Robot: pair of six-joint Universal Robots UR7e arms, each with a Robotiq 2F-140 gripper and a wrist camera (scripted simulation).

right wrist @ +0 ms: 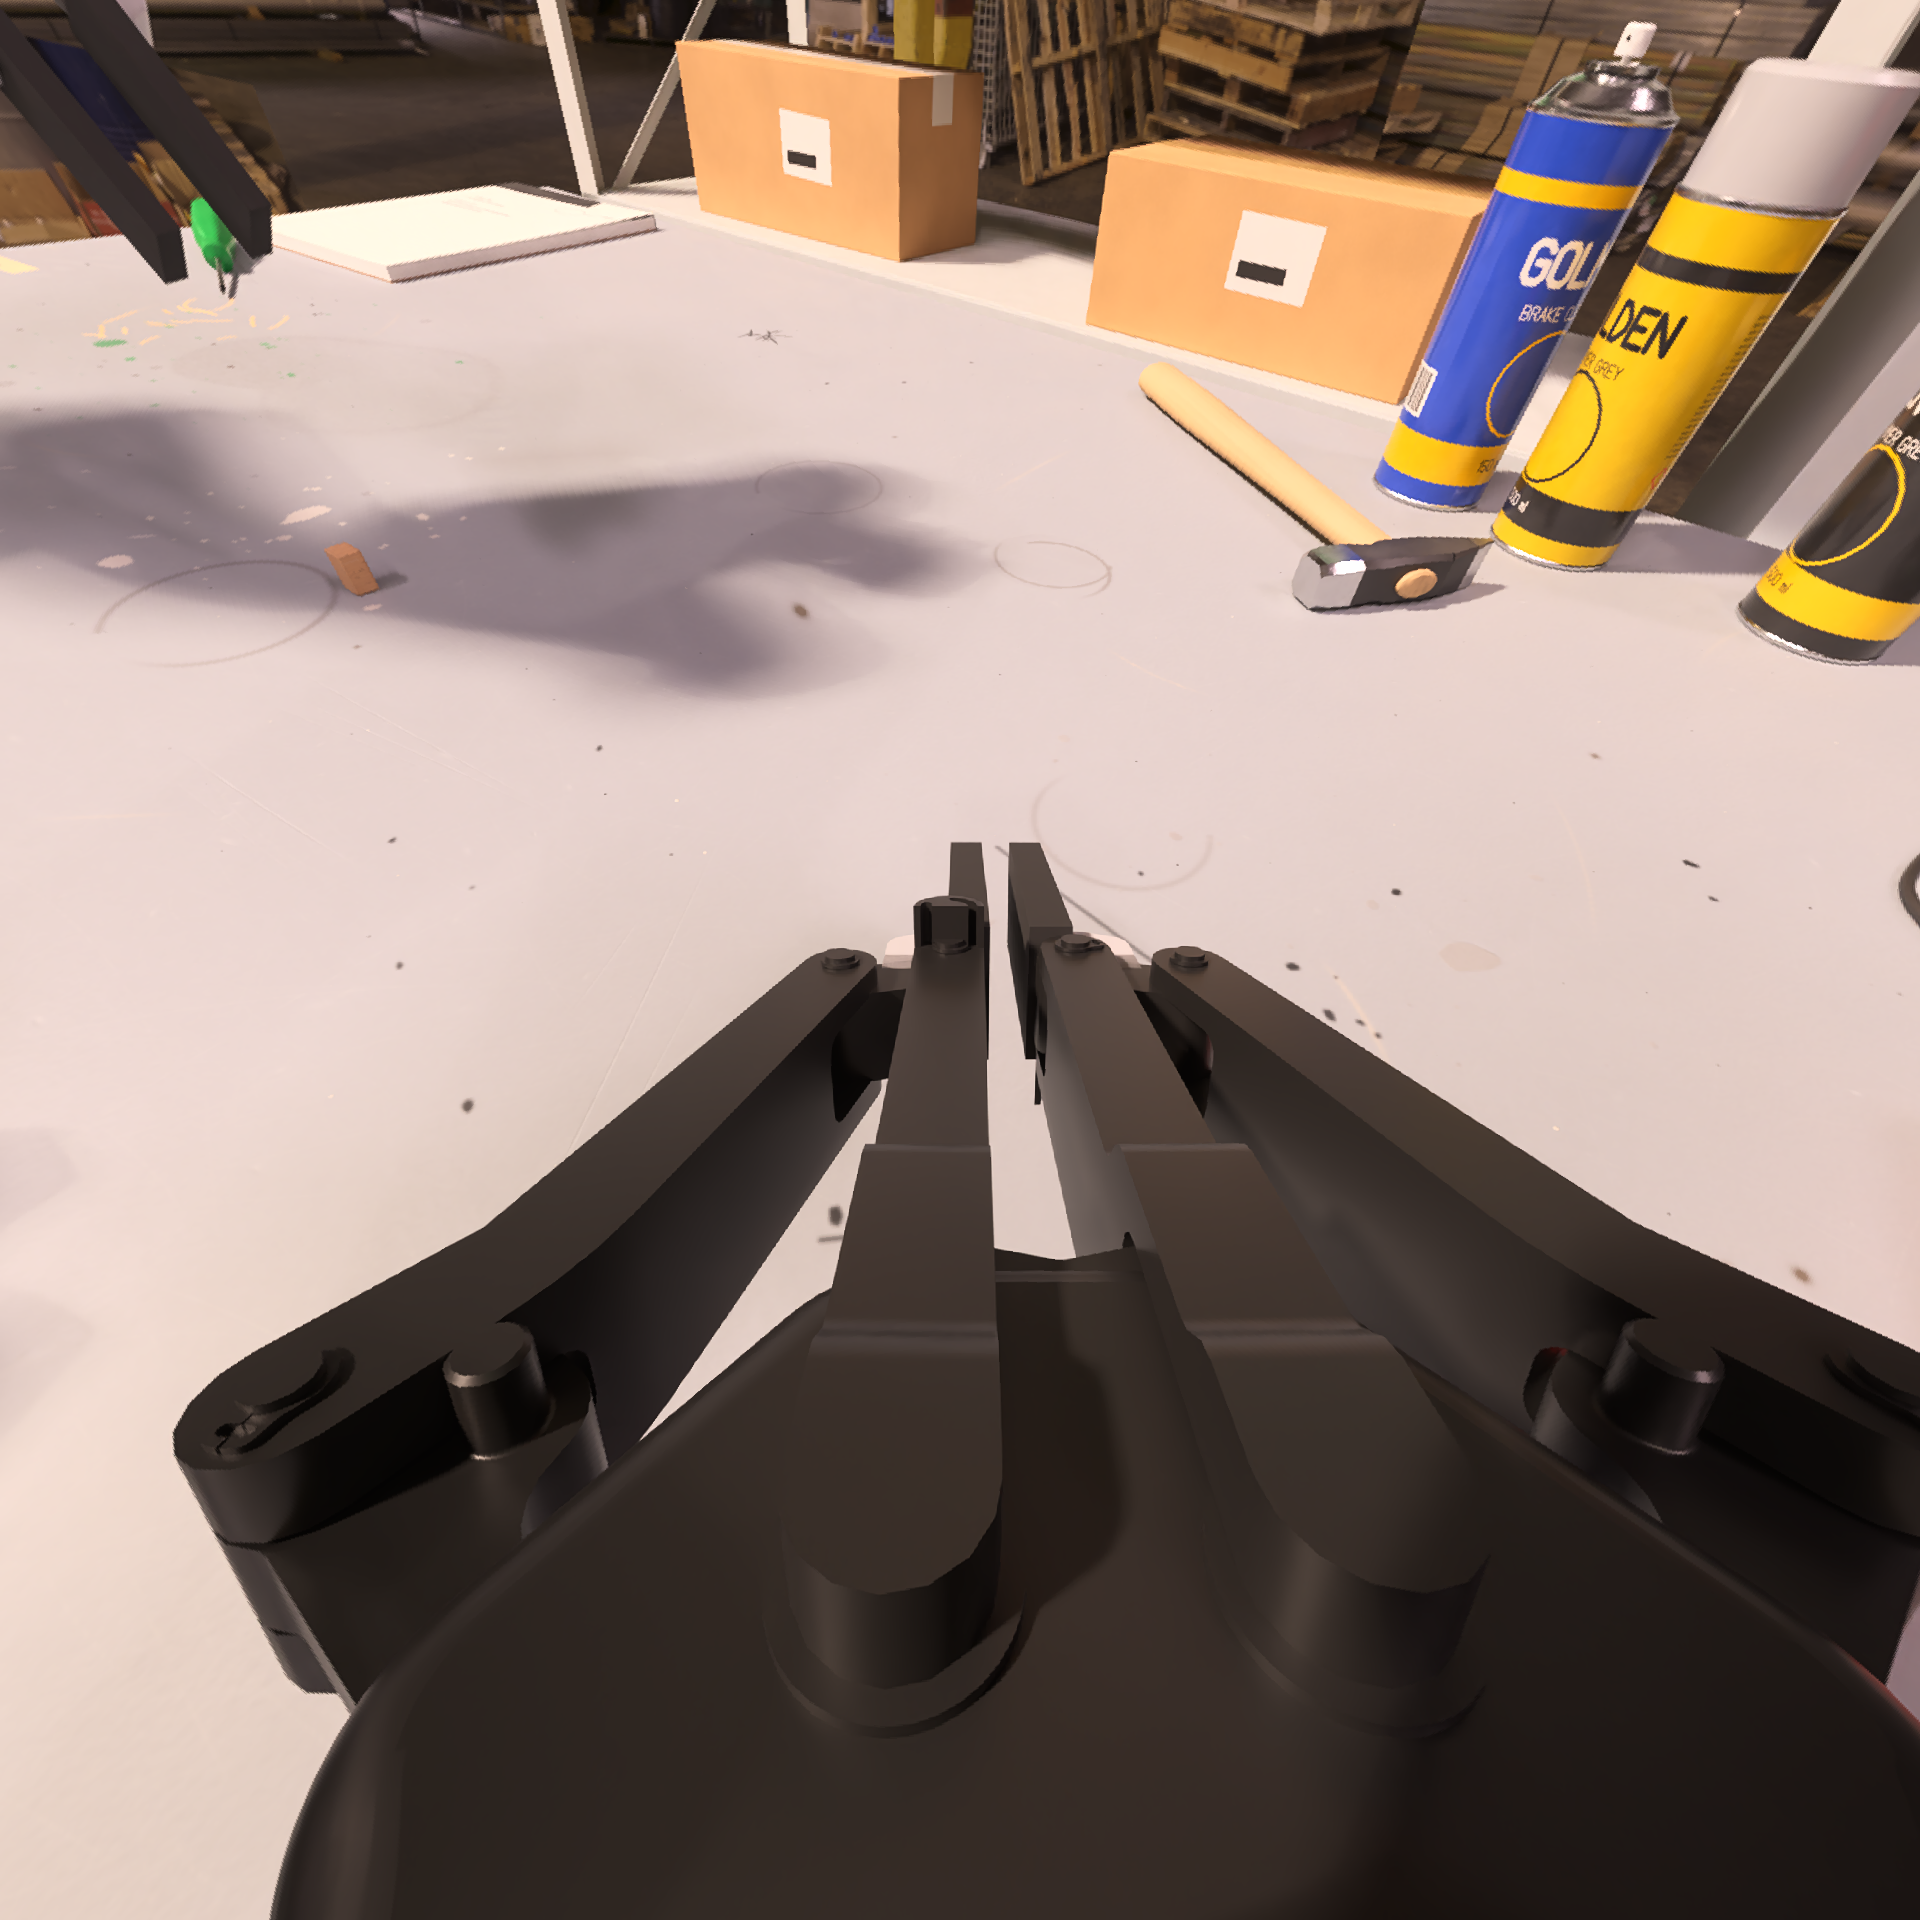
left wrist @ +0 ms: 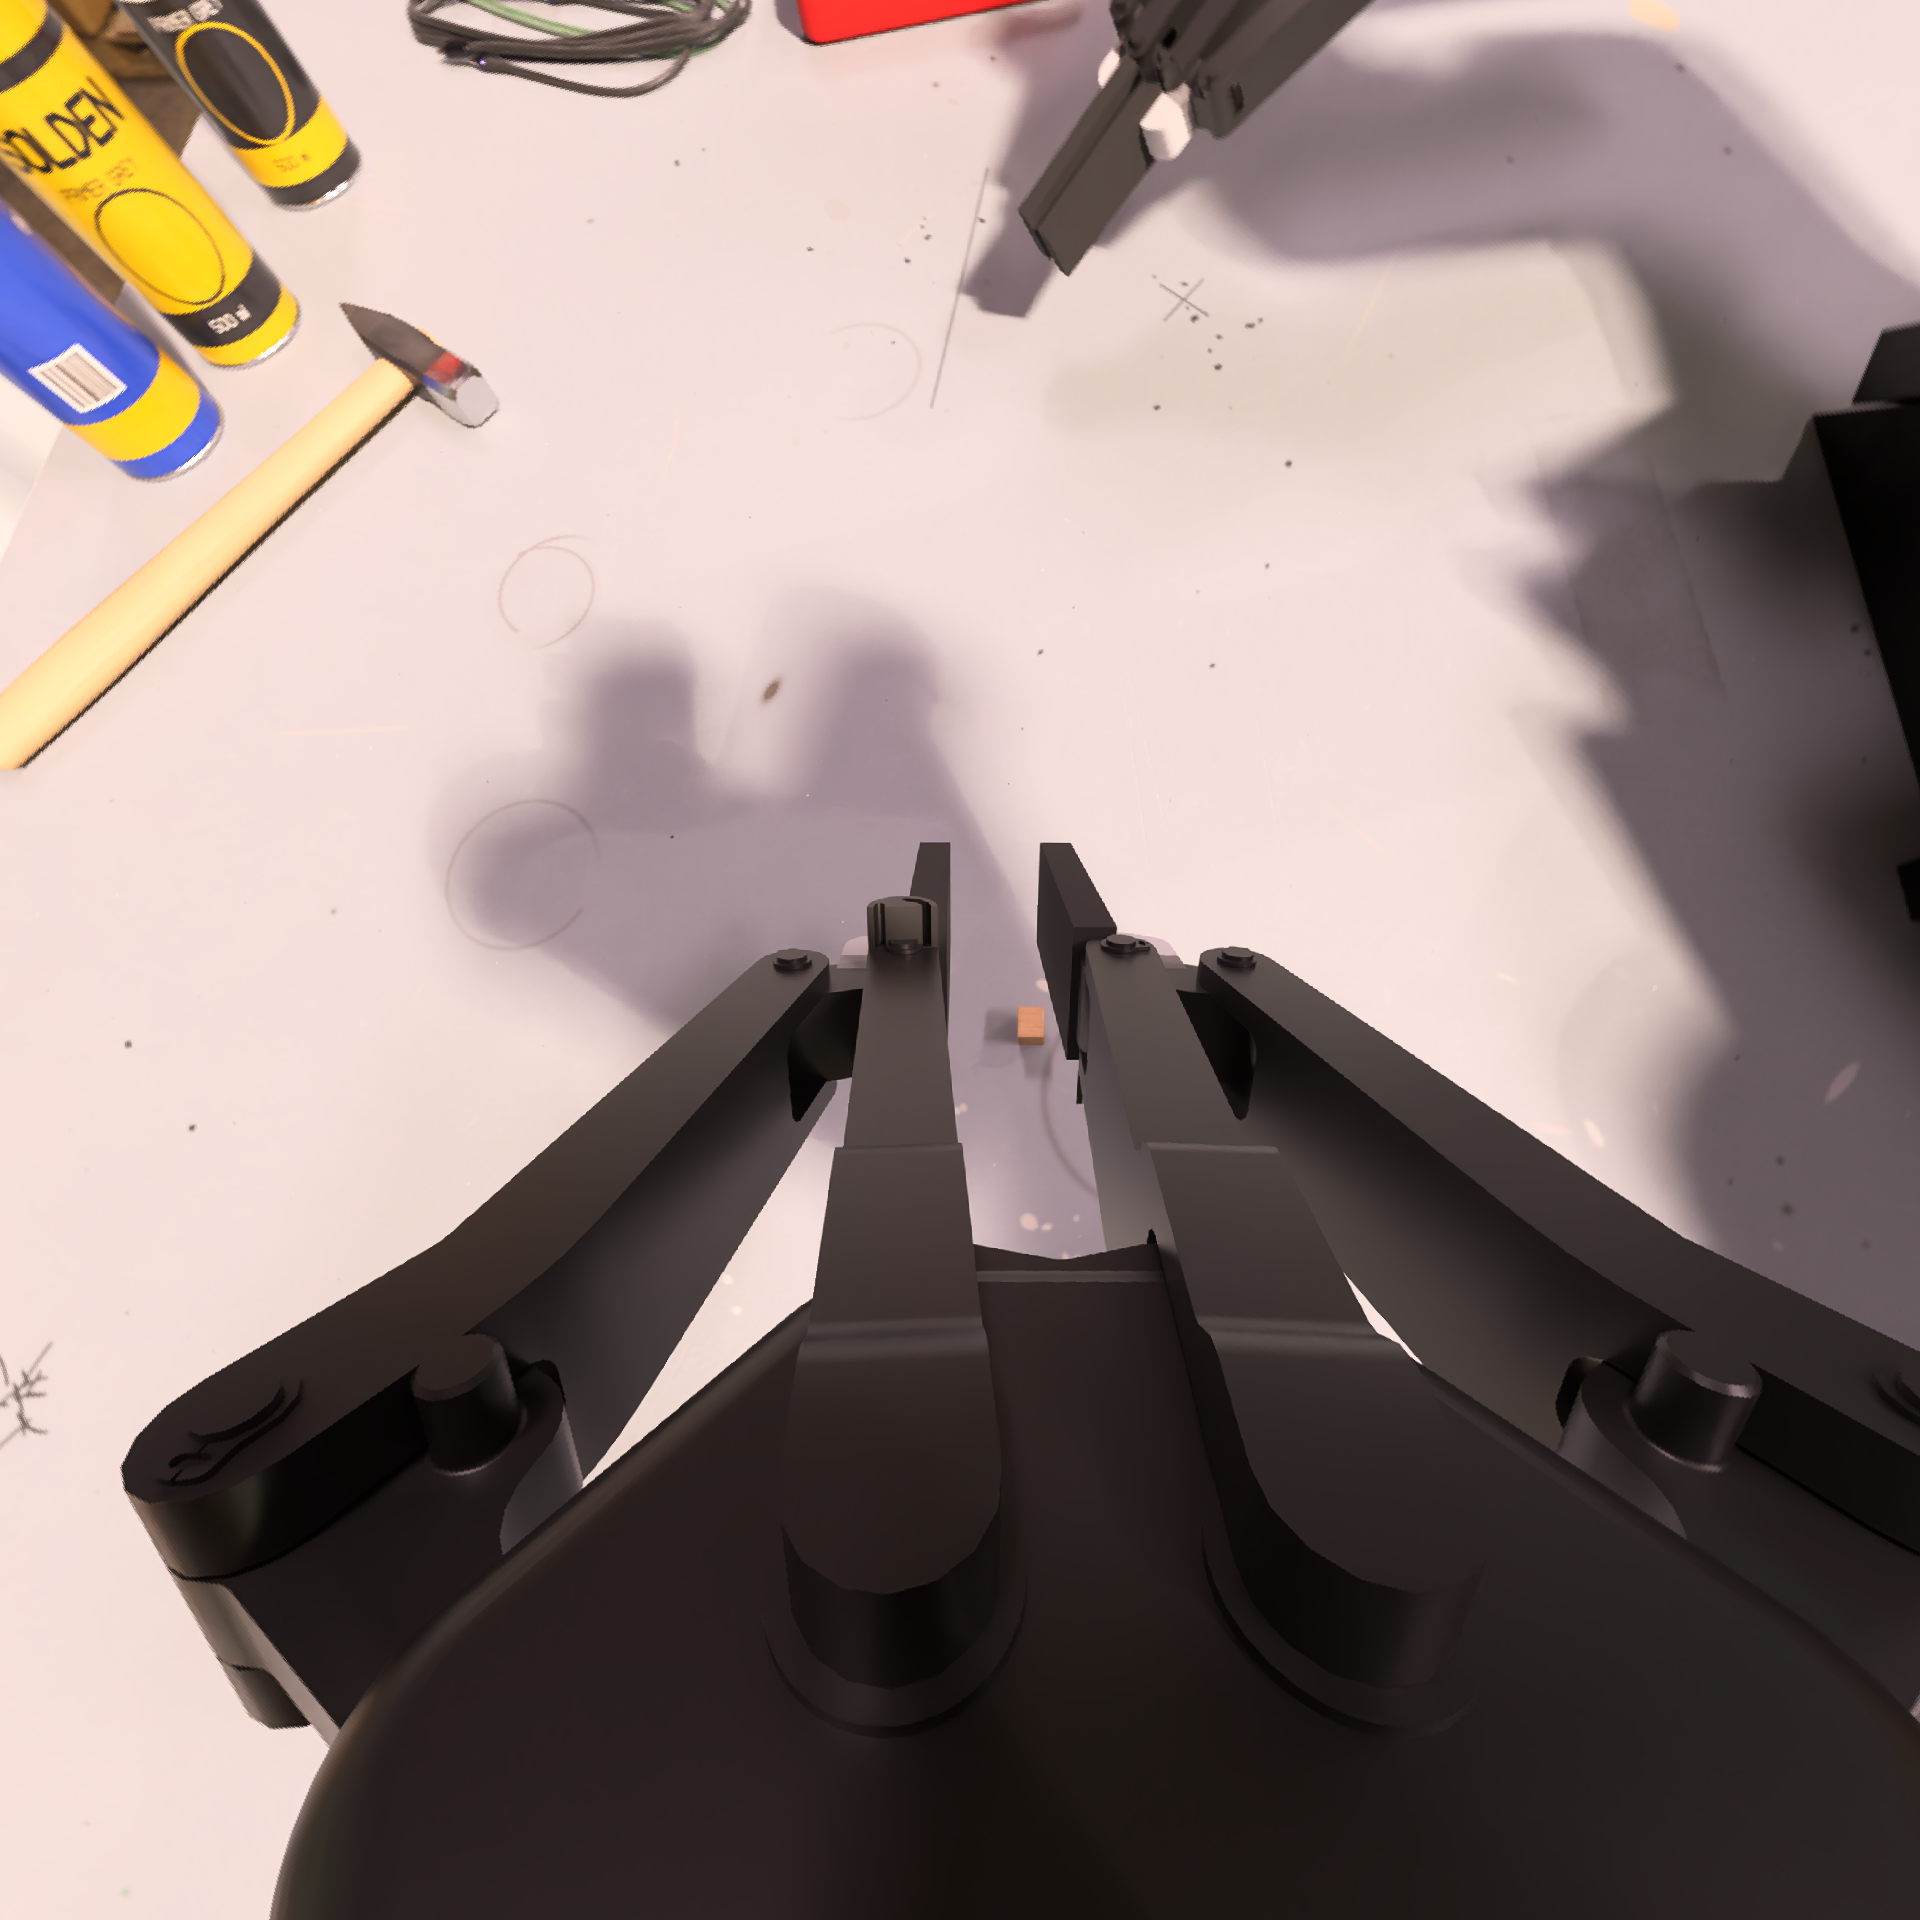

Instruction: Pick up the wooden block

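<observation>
The wooden block (left wrist: pixel 1030 1023) is a small tan piece lying on the pale table (left wrist: pixel 727 520). In the left wrist view it shows far below, in the gap between my fingers and close to the right one. My left gripper (left wrist: pixel 994 854) is open by a narrow gap, empty, and high above the table. My right gripper (right wrist: pixel 994 852) is shut and empty, low over the table. In the right wrist view the block (right wrist: pixel 351 568) lies far off to the left, with the left gripper (right wrist: pixel 213 260) hanging above and beyond it. The right gripper (left wrist: pixel 1055 244) also shows in the left wrist view.
Several spray cans (right wrist: pixel 1662 343) and a hammer (right wrist: pixel 1382 571) stand and lie at one side; they also show in the left wrist view, cans (left wrist: pixel 156 239), hammer (left wrist: pixel 208 551). A cable coil (left wrist: pixel 571 42), a red object (left wrist: pixel 894 16), cardboard boxes (right wrist: pixel 831 145), a white pad (right wrist: pixel 457 229) and a green item (right wrist: pixel 211 234) lie around.
</observation>
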